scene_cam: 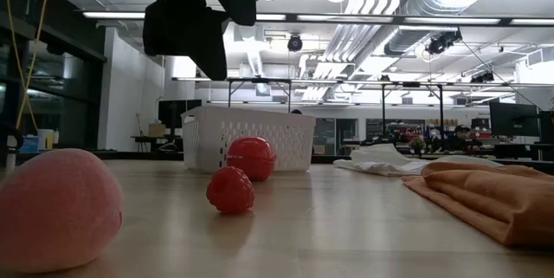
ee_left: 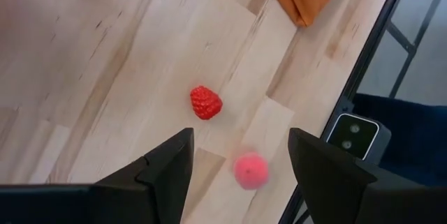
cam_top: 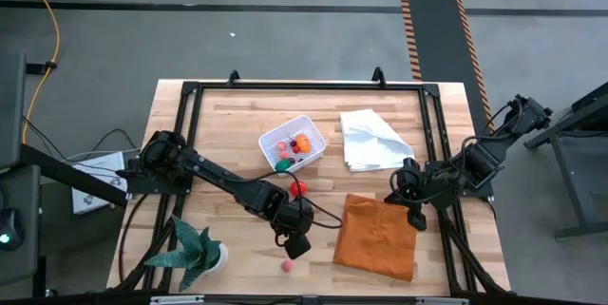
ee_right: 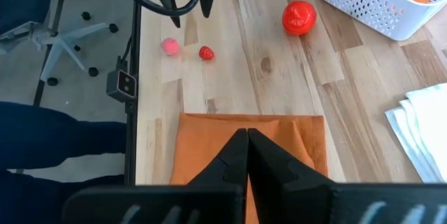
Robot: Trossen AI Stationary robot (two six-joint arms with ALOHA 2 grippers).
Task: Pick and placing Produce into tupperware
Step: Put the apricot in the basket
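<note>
Three pieces of toy produce sit outside your white perforated plastic tub (cam_top: pixel 293 144): a red tomato-like ball (ee_right: pixel 299 17) just beside it, a small red raspberry (ee_left: pixel 206 102) and a pink ball (ee_left: pixel 251 171) near the table's front edge. Your left gripper (ee_left: pixel 237 165) hangs spread and empty above the last two, likely lining up a pick. Your right gripper (ee_right: pixel 247 137) waits clenched over the orange cloth (ee_right: pixel 209 140).

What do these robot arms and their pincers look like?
Both arms are black, jointed links with black cables looped alongside. The left gripper ends in two broad, flat, angular black fingers. The right gripper has matching black fingers tapering to narrow tips.
</note>
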